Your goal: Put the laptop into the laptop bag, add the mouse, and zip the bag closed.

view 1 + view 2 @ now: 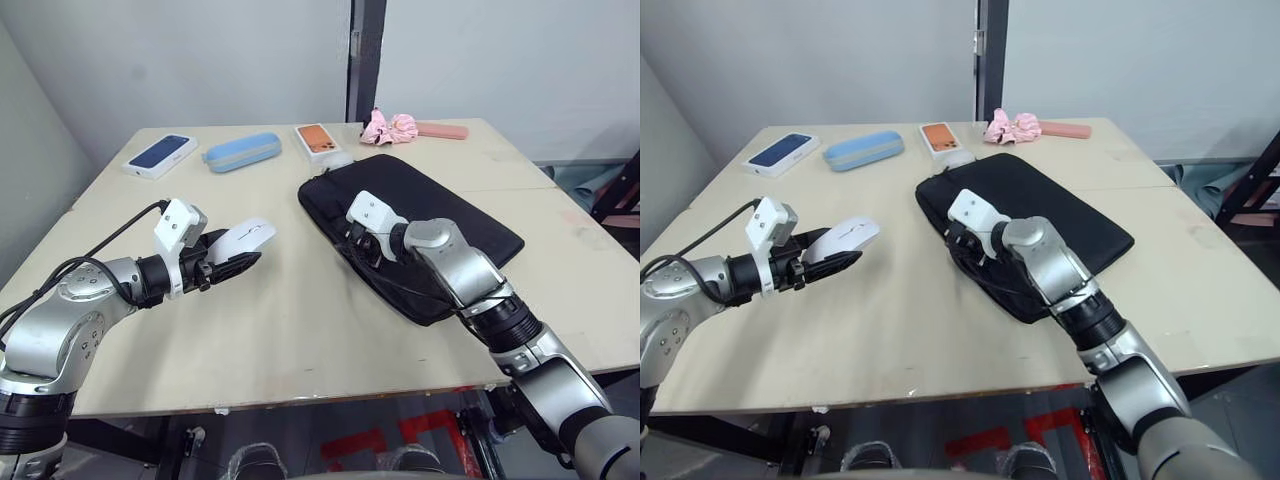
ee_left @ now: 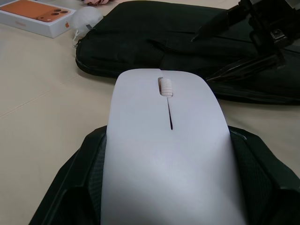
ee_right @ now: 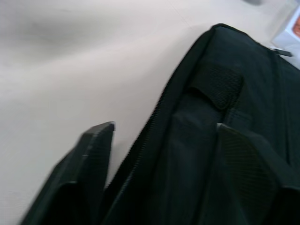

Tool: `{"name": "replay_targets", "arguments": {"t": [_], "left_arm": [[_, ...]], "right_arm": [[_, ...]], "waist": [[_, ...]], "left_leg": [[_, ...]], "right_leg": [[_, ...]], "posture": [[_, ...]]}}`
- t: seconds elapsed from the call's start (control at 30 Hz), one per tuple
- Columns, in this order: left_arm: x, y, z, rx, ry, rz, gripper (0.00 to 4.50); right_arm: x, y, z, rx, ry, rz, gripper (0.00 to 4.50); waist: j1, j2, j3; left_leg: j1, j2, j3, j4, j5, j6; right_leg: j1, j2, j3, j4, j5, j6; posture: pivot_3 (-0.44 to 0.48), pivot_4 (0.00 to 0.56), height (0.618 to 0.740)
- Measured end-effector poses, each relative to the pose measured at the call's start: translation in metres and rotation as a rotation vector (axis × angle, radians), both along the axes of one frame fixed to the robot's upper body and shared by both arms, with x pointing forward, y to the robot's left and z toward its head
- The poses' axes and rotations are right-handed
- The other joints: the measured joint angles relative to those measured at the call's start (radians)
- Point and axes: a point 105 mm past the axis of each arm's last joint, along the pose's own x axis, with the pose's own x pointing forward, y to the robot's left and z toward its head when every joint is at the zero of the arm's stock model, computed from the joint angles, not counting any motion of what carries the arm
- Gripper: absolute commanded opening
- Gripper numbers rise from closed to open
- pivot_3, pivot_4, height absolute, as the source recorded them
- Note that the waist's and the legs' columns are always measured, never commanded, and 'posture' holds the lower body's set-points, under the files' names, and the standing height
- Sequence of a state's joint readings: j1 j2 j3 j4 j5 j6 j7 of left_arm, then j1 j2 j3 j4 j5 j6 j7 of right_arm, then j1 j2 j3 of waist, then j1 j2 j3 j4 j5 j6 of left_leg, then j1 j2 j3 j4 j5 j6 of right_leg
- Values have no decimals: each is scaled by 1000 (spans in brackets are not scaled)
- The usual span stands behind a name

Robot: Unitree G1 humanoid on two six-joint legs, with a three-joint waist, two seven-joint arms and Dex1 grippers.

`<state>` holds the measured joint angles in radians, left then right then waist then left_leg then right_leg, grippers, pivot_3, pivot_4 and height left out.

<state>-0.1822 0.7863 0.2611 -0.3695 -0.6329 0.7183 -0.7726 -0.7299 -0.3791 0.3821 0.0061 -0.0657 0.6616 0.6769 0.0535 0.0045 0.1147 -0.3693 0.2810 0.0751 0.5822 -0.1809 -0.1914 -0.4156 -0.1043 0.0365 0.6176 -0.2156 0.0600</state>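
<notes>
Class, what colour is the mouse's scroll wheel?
White, like the mouse itself; the scroll wheel shows best in the left wrist view.

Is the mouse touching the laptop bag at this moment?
Apart. In the left eye view the mouse sits in the left gripper, with bare table between it and the laptop bag; the right eye view shows the same gap.

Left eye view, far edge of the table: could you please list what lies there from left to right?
Blue phone box → blue case → orange phone box → pink scrunchie → pink bar.
</notes>
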Motion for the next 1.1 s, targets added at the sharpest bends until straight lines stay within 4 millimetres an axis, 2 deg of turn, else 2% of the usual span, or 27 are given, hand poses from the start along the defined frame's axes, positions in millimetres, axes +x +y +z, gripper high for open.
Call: {"name": "replay_targets", "arguments": {"t": [0.33,0.77,1.1], "left_arm": [[0,-1,-1,-9,-1,-2,2862],[0,-2,-1,-11,-1,-3,2862],[1,-1,-1,-11,-3,4,2862]], "right_arm": [[15,-9,-16,-231,-180,-90,3866],[12,3,-18,-201,-146,-126,3866],[14,-3,-19,-222,-161,-129,3866]], "waist": [[-2,0,0],[-3,0,0],[-2,0,0]], "left_leg": [[0,0,0,0,0,0],[0,0,0,0,0,-1],[0,0,0,0,0,-1]], "right_leg": [[0,0,0,0,0,0],[0,0,0,1,0,1],[0,0,0,1,0,1]], "posture": [[0,150,740],[0,150,740],[0,150,740]]}}
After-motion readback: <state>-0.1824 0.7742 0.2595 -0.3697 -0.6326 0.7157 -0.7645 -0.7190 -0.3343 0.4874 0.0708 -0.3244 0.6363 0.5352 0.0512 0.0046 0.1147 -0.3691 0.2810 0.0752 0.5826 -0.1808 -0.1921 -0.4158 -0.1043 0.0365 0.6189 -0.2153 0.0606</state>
